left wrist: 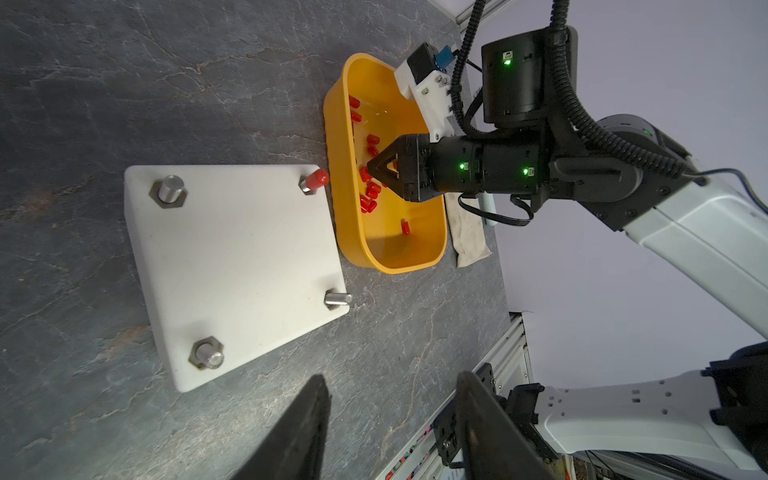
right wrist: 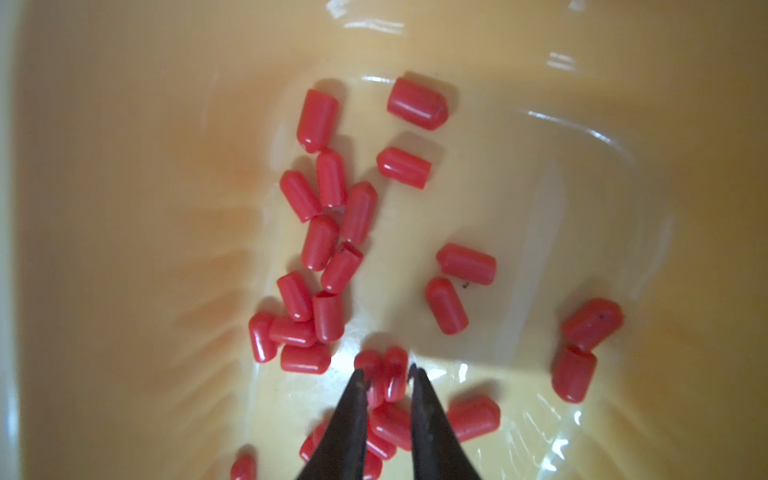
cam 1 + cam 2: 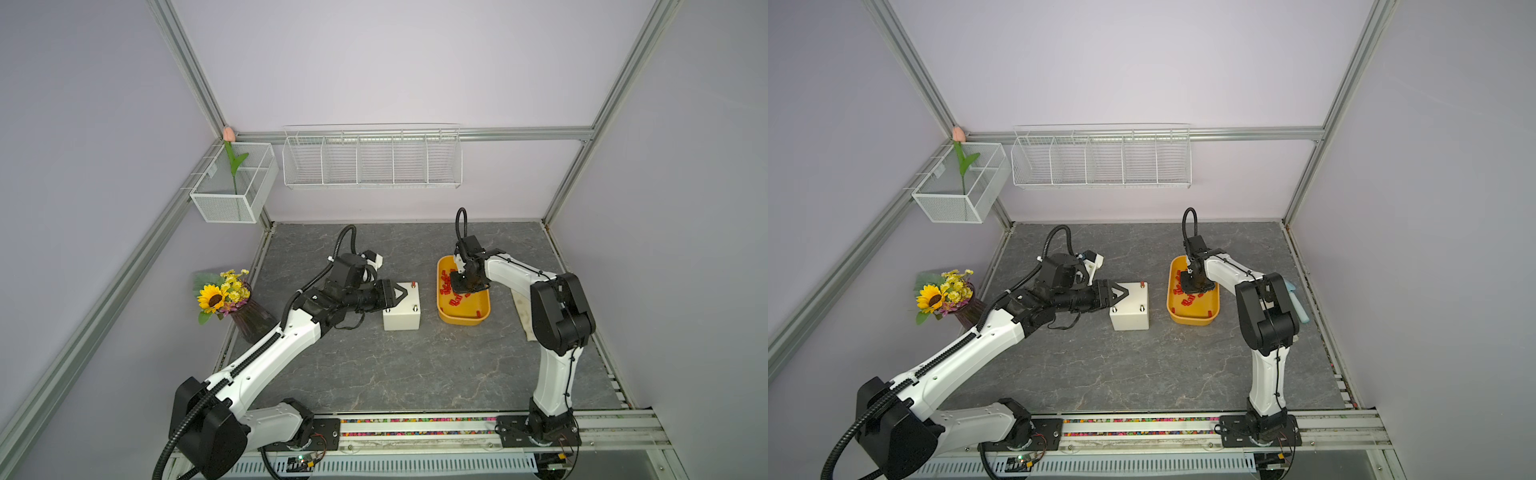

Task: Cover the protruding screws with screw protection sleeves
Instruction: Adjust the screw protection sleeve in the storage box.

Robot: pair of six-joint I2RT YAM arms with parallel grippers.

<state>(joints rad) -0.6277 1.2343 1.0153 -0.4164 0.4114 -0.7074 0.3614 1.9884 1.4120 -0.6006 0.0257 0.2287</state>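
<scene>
We see the right tool (image 2: 388,372), jaws narrowly parted, down in the yellow tray (image 2: 124,166) with red screw protection sleeves (image 2: 328,232) between and ahead of its tips, while the left tool (image 1: 390,376), half open and empty, hovers by the white box (image 1: 232,266) whose protruding screws (image 1: 337,298) stand ahead of it, one capped.

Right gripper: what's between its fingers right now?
Two red sleeves, side by side on the tray floor, lie between the fingers of the right gripper, which stand slightly apart. The right wrist view shows it.

sleeves (image 1: 373,189) in tray (image 1: 399,259), tray right of box (image 1: 232,270)
</scene>
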